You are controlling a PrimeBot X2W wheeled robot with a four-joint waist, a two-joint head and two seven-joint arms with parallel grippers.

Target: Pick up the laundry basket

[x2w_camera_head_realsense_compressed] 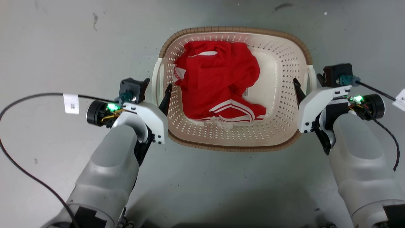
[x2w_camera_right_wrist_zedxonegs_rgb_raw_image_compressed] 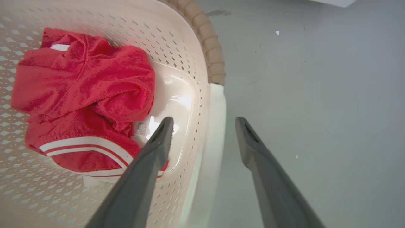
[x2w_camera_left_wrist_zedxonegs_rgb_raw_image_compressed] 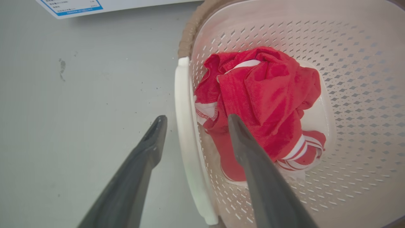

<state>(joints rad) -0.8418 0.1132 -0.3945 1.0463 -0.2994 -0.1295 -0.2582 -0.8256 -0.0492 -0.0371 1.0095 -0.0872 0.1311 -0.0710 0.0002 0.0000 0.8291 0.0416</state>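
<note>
The laundry basket (x2w_camera_head_realsense_compressed: 234,148) stands on the floor (x2w_camera_head_realsense_compressed: 63,47), not yet gripped.
It lies between the arms. The left gripper (x2w_camera_left_wrist_zedxonegs_rgb_raw_image_compressed: 196,117) and the right gripper (x2w_camera_right_wrist_zedxonegs_rgb_raw_image_compressed: 204,120) are both apart, each with one finger inside and one outside a white side handle (x2w_camera_left_wrist_zedxonegs_rgb_raw_image_compressed: 185,126); closing and lifting seem to remain.

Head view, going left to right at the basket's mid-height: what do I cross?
White cable tag, left gripper, red shirt inside the laundry basket, right gripper, another white tag at the edge.
</note>
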